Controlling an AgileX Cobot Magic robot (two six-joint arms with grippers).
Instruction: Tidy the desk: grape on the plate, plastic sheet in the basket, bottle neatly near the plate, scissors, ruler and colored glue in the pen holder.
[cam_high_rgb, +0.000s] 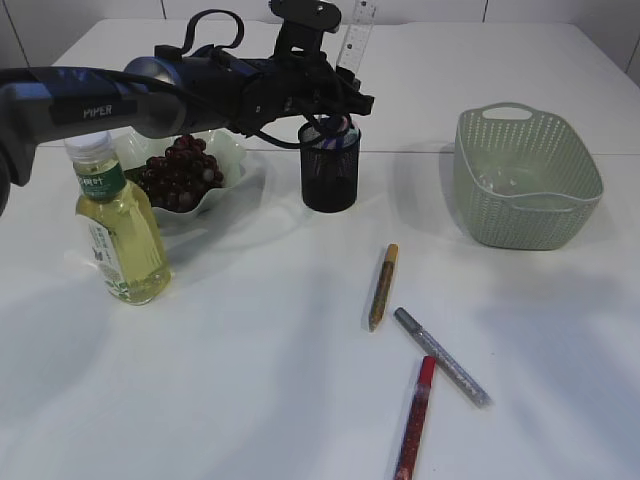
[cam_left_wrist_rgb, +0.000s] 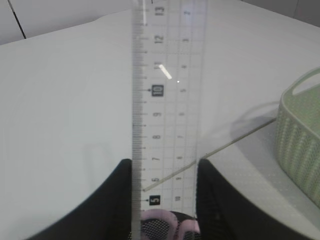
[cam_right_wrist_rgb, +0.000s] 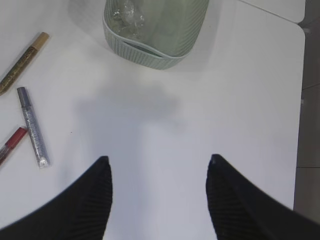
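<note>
My left gripper (cam_high_rgb: 345, 100) (cam_left_wrist_rgb: 165, 161) is shut on the clear ruler (cam_high_rgb: 358, 30) (cam_left_wrist_rgb: 165, 100), a finger against each long edge. The ruler stands upright with its lower end in the black mesh pen holder (cam_high_rgb: 330, 175) (cam_left_wrist_rgb: 160, 231). Pink scissors handles (cam_left_wrist_rgb: 172, 220) show inside the holder. Dark grapes (cam_high_rgb: 180, 175) lie on the white plate (cam_high_rgb: 235, 155), with the yellow bottle (cam_high_rgb: 118, 235) in front of it. The crumpled plastic sheet (cam_right_wrist_rgb: 125, 15) lies in the green basket (cam_high_rgb: 525, 180) (cam_right_wrist_rgb: 155, 30). Gold (cam_high_rgb: 383, 287), silver (cam_high_rgb: 441, 356) and red (cam_high_rgb: 415, 418) glue pens lie on the table. My right gripper (cam_right_wrist_rgb: 159, 160) hangs open over bare table.
The basket (cam_left_wrist_rgb: 300, 145) stands to the right of the pen holder. In the right wrist view the gold (cam_right_wrist_rgb: 22, 62), silver (cam_right_wrist_rgb: 32, 127) and red (cam_right_wrist_rgb: 12, 142) pens lie left of the gripper. The right arm is out of the exterior view.
</note>
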